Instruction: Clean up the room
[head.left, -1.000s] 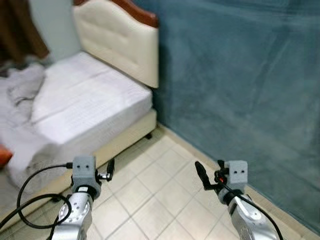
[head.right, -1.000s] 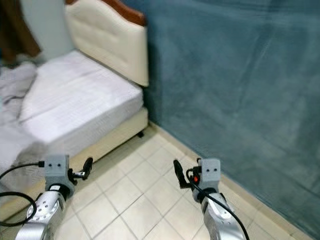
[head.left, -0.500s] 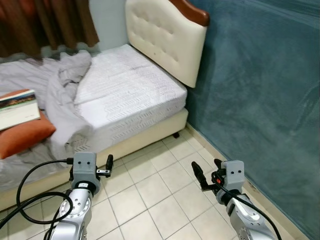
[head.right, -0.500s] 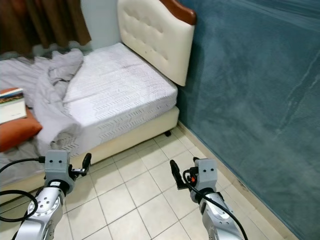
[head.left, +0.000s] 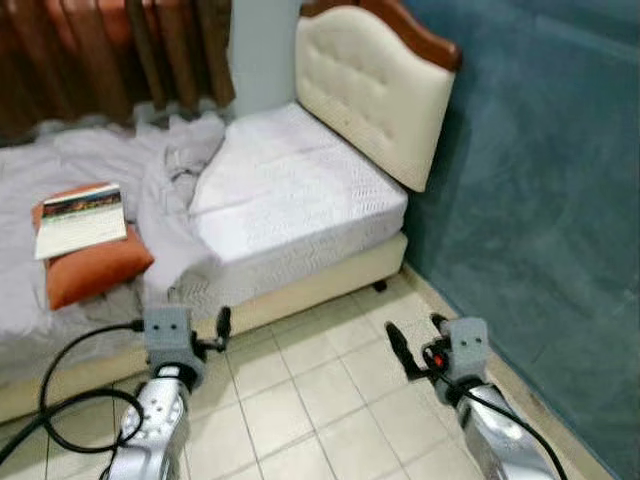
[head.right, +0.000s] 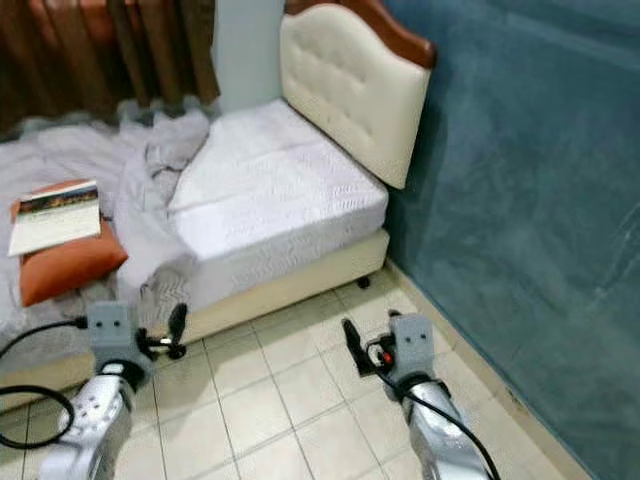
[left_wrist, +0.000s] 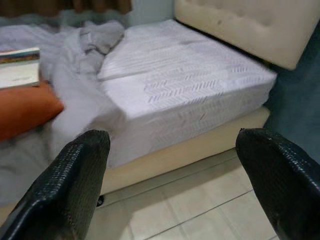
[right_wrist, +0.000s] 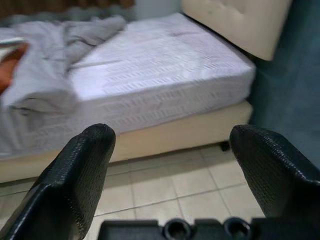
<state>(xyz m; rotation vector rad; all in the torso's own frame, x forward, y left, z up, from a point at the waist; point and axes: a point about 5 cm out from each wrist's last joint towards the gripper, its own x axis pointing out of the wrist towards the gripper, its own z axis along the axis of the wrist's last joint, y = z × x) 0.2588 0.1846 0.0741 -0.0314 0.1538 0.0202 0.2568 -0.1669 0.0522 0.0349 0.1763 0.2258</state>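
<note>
Two grippers up front, both empty w/ fingers spread wide: left gripper (left_wrist: 165, 185) at approx 7 o'clock, right gripper (right_wrist: 170, 175) at 5, over the tiled floor (head.left: 300, 400). Bed (head.left: 300, 200) sits at 11-12 o'clock w/ a rumpled grey sheet (head.left: 170, 190). Orange pillow (head.left: 95, 270) at 10 o'clock, book (head.left: 80, 220) lying on top of it. Cream headboard (head.left: 375, 90) at 1, against the teal wall (head.left: 540, 200).

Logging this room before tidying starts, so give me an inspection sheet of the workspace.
Surface: bed with white mattress; tiled floor in front.
Job's things: crumpled grey sheet; orange pillow; book lying on the pillow.
Clutter: nothing seen on the floor.
End effectors: left end effector and right end effector both open, empty, above the floor.
Cables: black cable looping from the left arm.
Surroundings: padded headboard, blue wall, brown curtain.
</note>
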